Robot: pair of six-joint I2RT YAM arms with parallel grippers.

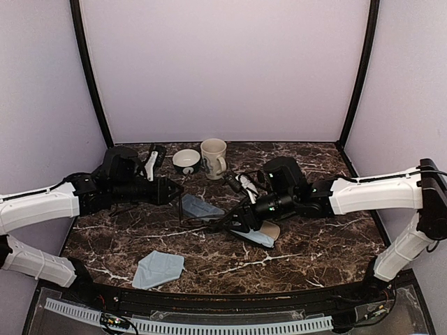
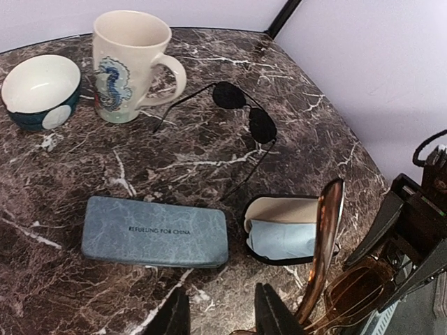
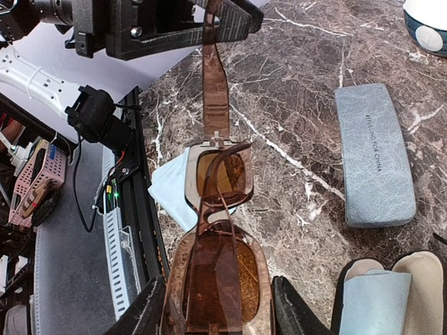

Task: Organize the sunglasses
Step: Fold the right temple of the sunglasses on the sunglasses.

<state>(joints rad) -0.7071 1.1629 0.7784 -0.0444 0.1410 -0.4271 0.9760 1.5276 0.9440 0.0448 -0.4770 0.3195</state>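
Clamping brown glasses [image 3: 216, 279] in right gripper [image 3: 220, 315]; left gripper [image 2: 222, 317] beside them, grip unclear; wire glasses [image 2: 263, 125] near mug [image 2: 129, 63].

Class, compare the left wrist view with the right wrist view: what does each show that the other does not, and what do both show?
Only the left wrist view shows the mug and the wire sunglasses. Only the right wrist view shows the blue cloth lying loose and the table edge. Both show the brown sunglasses, the grey-blue case, the open black case and the bowl.
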